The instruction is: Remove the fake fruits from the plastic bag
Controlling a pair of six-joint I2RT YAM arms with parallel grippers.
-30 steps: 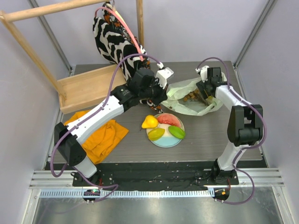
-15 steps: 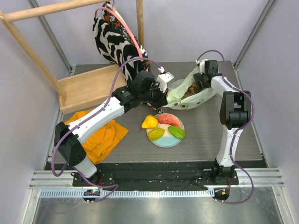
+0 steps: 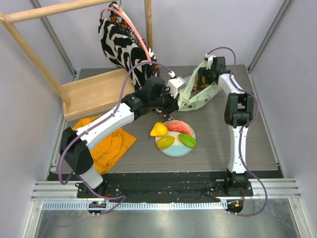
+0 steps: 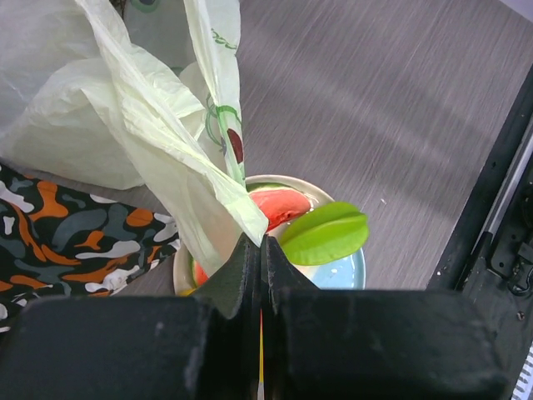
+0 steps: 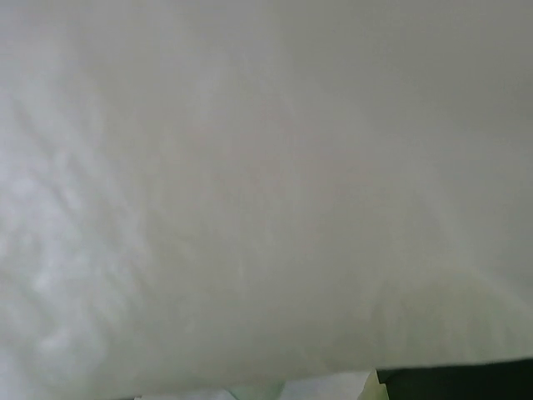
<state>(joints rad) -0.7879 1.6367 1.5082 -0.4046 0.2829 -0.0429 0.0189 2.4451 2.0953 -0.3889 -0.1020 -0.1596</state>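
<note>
The pale-green plastic bag [image 3: 200, 96] hangs from my left gripper at the back of the table. My left gripper [image 3: 173, 102] is shut on one thin edge of the bag [image 4: 150, 125], with the jaws [image 4: 260, 242] pinched together above the plate. My right gripper [image 3: 202, 79] is open and low at the bag's far side; its wrist view shows only pale plastic [image 5: 250, 183]. A brownish shape shows dimly inside the bag. On the white-and-blue plate [image 3: 174, 150] lie a yellow pear [image 3: 158, 130], a red watermelon slice [image 3: 179, 127], a yellow oval [image 3: 166, 142] and a green oval [image 3: 188, 140].
A zebra-patterned cloth bag [image 3: 119, 39] hangs from a wooden frame at the back left. A wooden tray [image 3: 94, 91] sits below it. An orange cloth [image 3: 106, 144] lies front left. A camouflage-patterned cloth [image 4: 75, 225] lies under my left arm.
My right gripper has moved down and to the left. The bag now hangs from the left gripper. The left arm barely moved.
</note>
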